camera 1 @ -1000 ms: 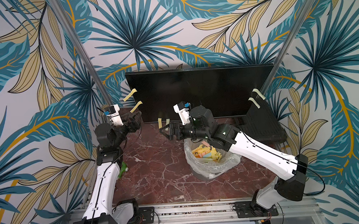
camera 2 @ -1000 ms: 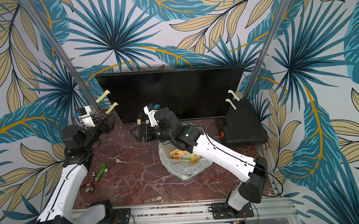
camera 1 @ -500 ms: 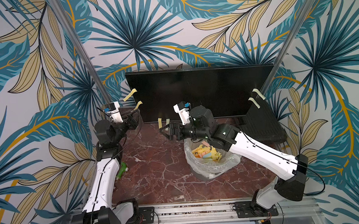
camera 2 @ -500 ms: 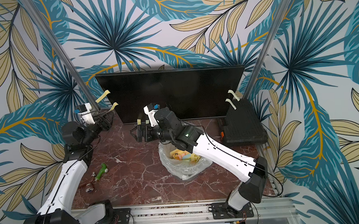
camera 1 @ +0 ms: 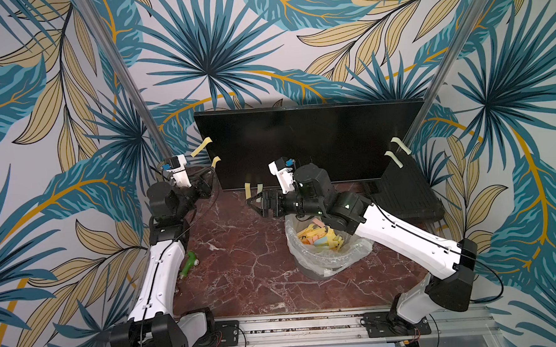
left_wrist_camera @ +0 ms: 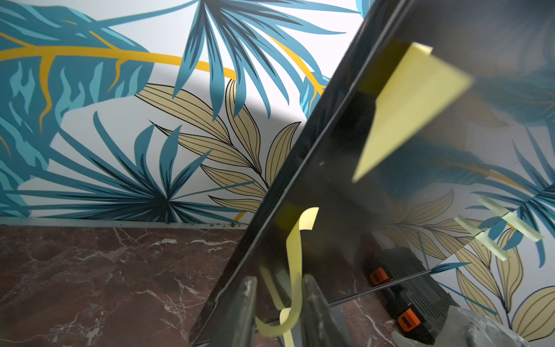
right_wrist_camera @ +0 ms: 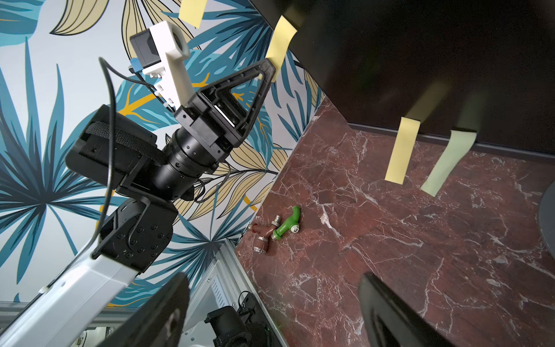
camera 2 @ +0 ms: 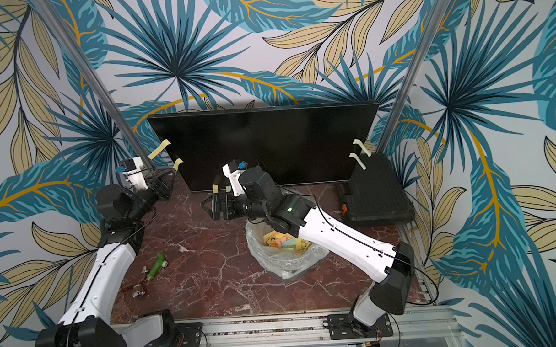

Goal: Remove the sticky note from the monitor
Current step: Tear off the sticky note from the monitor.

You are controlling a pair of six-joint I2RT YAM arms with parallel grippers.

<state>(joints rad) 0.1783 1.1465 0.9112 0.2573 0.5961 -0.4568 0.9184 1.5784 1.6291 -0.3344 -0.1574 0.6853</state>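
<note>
Matte palm-leaf wallpaper (camera 1: 263,51) in teal and ochre rises behind and beside the monitor (camera 1: 301,140). The monitor is a glossy black slab standing at the back of the red-brown, white-veined marble surface (camera 1: 242,264). A ribbed black plastic case (camera 1: 404,187) lies by the monitor's right end. A bin (camera 1: 311,267) lined with crinkled clear film sits in front of the monitor. The right end effector (camera 1: 253,203) hangs before the monitor's lower edge, jaws wide apart and empty. The left end effector (left_wrist_camera: 280,300) is at the monitor's left edge. Its jaws stand narrowly apart on either side of the curled yellow sticky note (left_wrist_camera: 295,255) stuck there, with a gap showing.
</note>
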